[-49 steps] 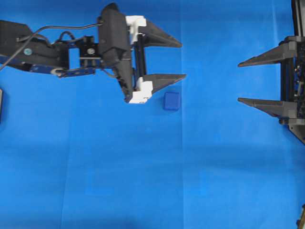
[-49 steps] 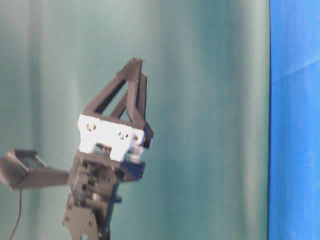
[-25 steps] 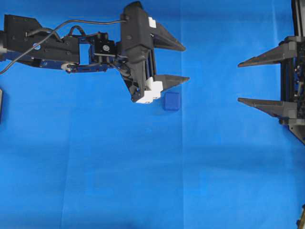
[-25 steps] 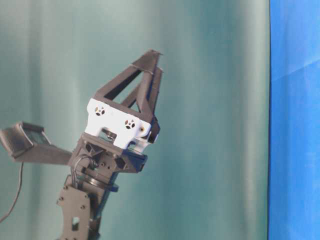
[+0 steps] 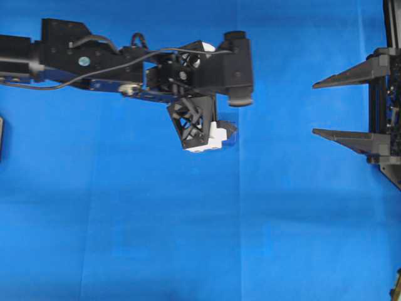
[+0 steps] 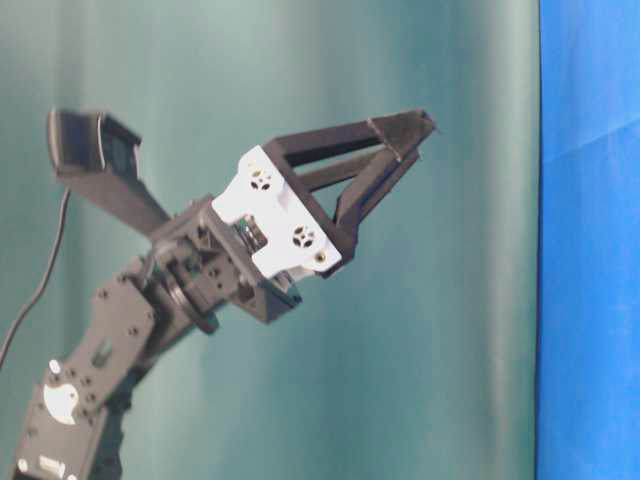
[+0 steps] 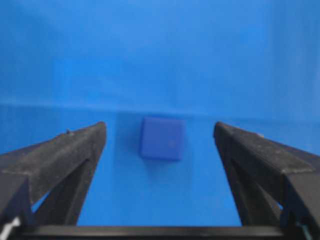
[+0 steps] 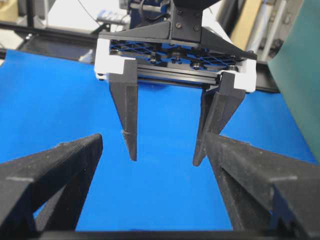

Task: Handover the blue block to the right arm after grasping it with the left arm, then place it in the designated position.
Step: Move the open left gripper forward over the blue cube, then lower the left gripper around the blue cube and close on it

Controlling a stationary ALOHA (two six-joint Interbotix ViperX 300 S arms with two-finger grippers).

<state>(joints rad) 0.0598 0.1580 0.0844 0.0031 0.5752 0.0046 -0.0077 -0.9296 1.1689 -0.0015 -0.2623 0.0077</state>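
Note:
The blue block (image 7: 161, 138) lies on the blue cloth, centred between my left gripper's fingers and just beyond their tips. My left gripper (image 7: 159, 126) is open with nothing in it and hangs above the block without touching. From overhead the left gripper (image 5: 233, 100) points downward and covers most of the blue block (image 5: 230, 140). The right gripper (image 5: 315, 108) stands open at the right edge, empty, facing the left arm. In the right wrist view the right gripper (image 8: 152, 137) frames the left gripper (image 8: 164, 160). The table-level view shows the left gripper (image 6: 415, 125) tilted toward the cloth.
A bright blue cloth (image 5: 188, 238) covers the table. A green curtain (image 6: 450, 350) fills the table-level view behind the left arm. A dark object (image 5: 1, 138) sits at the far left edge of the cloth.
The left arm moved down and tipped its gripper from level to pointing down over the block. The block and the right arm have not moved.

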